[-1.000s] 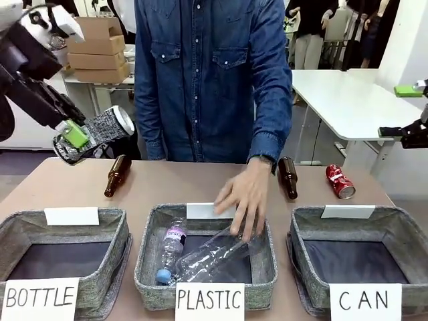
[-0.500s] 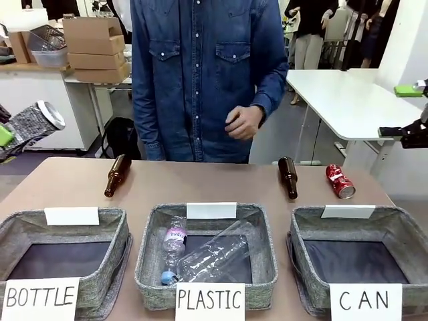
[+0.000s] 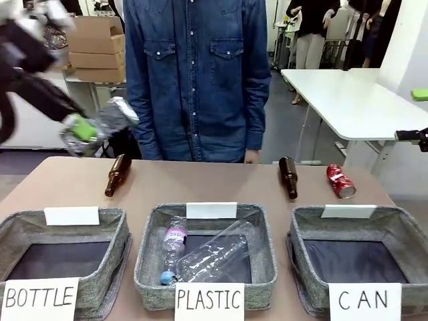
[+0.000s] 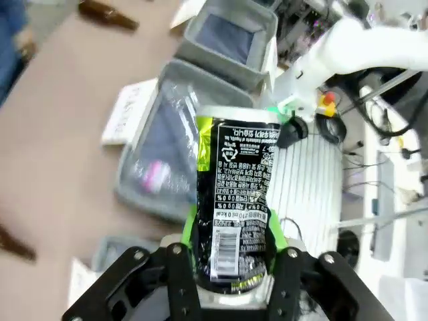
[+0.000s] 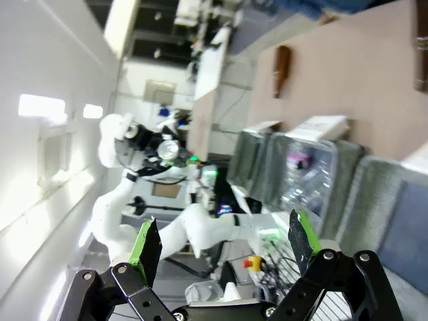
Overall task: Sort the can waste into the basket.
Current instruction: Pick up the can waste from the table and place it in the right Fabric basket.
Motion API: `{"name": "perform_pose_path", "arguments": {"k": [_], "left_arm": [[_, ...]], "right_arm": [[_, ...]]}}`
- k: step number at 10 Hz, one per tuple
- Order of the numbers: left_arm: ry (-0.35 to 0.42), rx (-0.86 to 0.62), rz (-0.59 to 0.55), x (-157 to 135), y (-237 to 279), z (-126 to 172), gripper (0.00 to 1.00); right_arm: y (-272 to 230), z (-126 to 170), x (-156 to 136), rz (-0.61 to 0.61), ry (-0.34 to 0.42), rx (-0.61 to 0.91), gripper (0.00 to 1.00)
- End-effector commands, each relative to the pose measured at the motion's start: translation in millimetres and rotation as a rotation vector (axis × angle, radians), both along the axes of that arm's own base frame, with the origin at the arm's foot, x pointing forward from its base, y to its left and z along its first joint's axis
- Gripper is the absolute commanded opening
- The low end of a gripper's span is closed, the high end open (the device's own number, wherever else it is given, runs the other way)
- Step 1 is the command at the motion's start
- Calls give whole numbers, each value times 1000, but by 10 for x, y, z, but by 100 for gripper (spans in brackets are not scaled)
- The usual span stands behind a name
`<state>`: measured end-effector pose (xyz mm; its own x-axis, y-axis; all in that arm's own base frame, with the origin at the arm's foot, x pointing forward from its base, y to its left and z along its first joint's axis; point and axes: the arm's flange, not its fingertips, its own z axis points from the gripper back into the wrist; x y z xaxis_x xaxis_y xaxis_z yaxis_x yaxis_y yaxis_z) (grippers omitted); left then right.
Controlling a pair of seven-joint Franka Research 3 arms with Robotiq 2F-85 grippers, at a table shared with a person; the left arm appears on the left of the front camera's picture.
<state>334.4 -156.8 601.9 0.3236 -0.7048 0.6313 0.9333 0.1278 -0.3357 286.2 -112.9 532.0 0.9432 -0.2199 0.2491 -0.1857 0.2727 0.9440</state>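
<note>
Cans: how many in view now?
2. The black can is clamped in the left gripper, held in the air at the robot's left. The red can lies on the table behind the CAN basket. None visible inside any basket.

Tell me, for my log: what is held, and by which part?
The left tool grips the black can by its sides near one end; the right tool holds nothing.

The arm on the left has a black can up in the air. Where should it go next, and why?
Probably the left gripper, shut on the black can, should swing right across the table toward the CAN basket. It holds the can high at the left, on the side of the BOTTLE basket, while the CAN basket sits at the far right.
</note>
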Motion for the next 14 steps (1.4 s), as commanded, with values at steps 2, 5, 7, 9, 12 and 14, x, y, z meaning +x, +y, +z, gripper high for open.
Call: {"name": "perform_pose_path", "arguments": {"k": [2,5,7,9,12,14], "left_arm": [[-81,-17,-249,568,-1717,69,44],[-143,-12,-458,506,-3483,-436,44],[-116,29,-516,316,-4190,-913,44],[-120,56,-530,160,-4363,-1127,44],[-162,101,-529,93,-4359,-1249,44],[-180,114,-546,70,-4354,-1265,44]], "right_arm": [[-887,209,-949,-161,82,-172,100],[-944,169,-1090,-196,68,-178,100],[-944,169,-1090,-196,68,-178,100],[-944,169,-1090,-196,68,-178,100],[-944,169,-1090,-196,68,-178,100],[-944,169,-1090,-196,68,-178,100]]}}
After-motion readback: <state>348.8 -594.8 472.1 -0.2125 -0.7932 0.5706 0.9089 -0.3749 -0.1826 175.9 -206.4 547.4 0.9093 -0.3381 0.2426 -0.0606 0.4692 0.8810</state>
